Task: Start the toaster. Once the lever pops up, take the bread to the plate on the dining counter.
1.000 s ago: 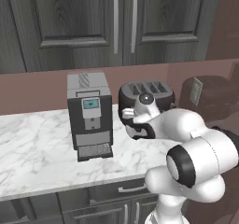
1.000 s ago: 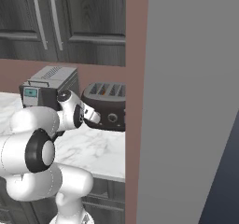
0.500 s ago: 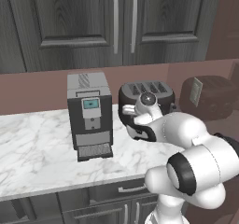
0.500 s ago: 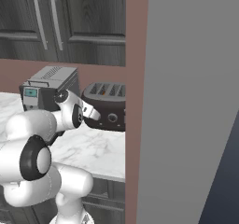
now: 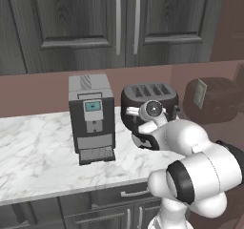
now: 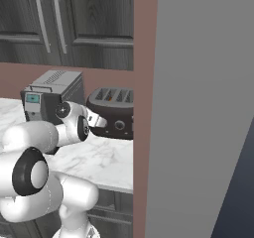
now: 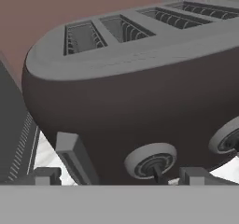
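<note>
Toaster (image 7: 140,92) fills centre of hand view, on marble surface (image 5: 38,151) right of coffee machine (image 5: 90,118). Gripper (image 7: 119,175) spread wide, empty, low at toaster front – lever (image 7: 74,157) lower left. Risk: fingertip slips off lever (narrow, angled) – toaster unstarted, or knob (image 7: 151,161) nudged instead.

My body: glossy white shells, dark joints

My arm (image 5: 190,175) is a chain of rounded white segments, each fat and smooth, split by black bands at the joints; behind my claw (image 7: 116,177) a round grey cap with a dark centre marks the wrist, and a bigger black disc with a pale hub sits on the elbow. At my claw, two small blocky grey finger tips (image 7: 44,175) stand wide apart.
</note>
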